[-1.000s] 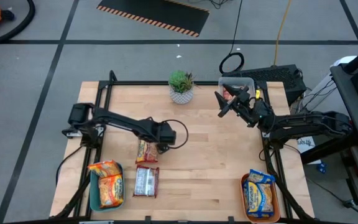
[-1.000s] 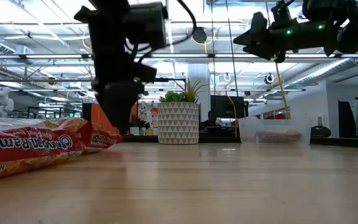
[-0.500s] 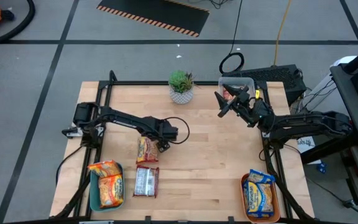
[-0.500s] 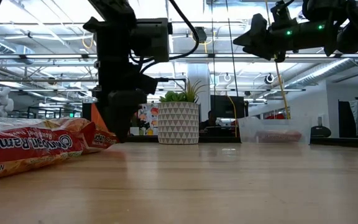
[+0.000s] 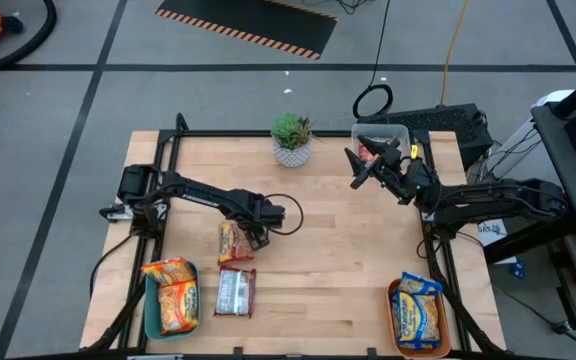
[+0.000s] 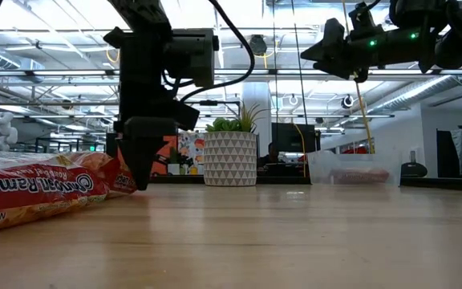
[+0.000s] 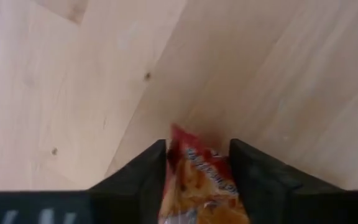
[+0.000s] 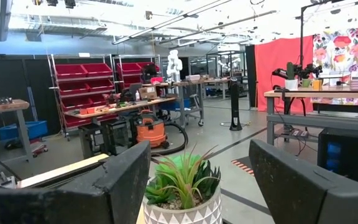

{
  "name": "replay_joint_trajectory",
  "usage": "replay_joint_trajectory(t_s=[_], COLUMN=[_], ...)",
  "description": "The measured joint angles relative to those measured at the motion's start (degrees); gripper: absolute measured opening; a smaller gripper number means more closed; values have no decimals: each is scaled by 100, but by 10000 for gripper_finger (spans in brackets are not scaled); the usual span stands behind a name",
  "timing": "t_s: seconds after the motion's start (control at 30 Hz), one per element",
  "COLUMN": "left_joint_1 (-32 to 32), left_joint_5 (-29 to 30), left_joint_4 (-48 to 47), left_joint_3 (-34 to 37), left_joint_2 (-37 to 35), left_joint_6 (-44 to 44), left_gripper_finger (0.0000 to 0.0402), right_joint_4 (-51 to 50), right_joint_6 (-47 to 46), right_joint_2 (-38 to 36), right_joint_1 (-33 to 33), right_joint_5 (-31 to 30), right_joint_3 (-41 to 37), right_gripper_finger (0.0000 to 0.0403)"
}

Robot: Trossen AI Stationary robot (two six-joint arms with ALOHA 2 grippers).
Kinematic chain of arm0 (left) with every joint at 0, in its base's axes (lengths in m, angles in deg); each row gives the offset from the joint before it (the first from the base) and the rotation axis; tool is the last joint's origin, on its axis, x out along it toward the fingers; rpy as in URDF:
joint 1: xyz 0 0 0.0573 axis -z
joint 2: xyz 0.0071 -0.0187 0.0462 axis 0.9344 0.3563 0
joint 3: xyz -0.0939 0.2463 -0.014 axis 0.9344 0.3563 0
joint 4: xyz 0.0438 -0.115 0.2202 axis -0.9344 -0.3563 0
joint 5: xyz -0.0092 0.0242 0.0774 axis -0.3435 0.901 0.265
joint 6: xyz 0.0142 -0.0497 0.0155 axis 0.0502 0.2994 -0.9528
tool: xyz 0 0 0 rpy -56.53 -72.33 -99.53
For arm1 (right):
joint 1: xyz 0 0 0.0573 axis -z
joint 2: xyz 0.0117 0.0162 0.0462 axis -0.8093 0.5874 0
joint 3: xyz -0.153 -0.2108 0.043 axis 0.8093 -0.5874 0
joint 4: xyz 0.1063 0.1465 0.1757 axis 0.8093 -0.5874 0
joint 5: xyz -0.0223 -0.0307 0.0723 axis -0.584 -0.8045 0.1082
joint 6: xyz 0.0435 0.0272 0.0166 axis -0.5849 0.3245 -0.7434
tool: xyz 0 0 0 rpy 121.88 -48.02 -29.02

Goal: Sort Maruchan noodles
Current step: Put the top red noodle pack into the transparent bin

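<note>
Maruchan noodles, an orange packet (image 5: pixel 231 240), lies on the bench (image 5: pixel 328 260) at centre-left of the high view, its upper end between the fingers of the left gripper (image 5: pixel 255 234), which are closing on it; a firm hold cannot be confirmed. The right gripper (image 5: pixel 355 166) hovers, fingers spread and empty, near the clear tub (image 5: pixel 393 134) at upper right. A pinch on just the thin edge could let the slick wrapper slip or tear when lifted. Counted: one dark red packet (image 5: pixel 235 291) below; two orange packets in the teal tray (image 5: pixel 148 310); yellow-and-blue packets in the orange tray (image 5: pixel 396 322), apparently two.
</note>
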Motion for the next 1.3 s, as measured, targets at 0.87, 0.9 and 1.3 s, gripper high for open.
replay_joint_trajectory(t_s=[0.87,0.9,1.3], left_joint_1=[354,382,963], left_joint_5=[126,209,1123], left_joint_4=[-302,-306,-333], left_joint_3=[-407,-446,-1296], left_joint_2=[-7,-7,-7], left_joint_6=[-1935,-1966,-2926], left_gripper_finger=[3,3,2], right_joint_4=[-111,-121,-214], right_joint_6=[278,229,33], right_joint_2=[2,2,2], right_joint_1=[4,-2,0], right_joint_5=[-2,-2,47], right_joint_3=[0,0,0], right_gripper_finger=[265,265,265])
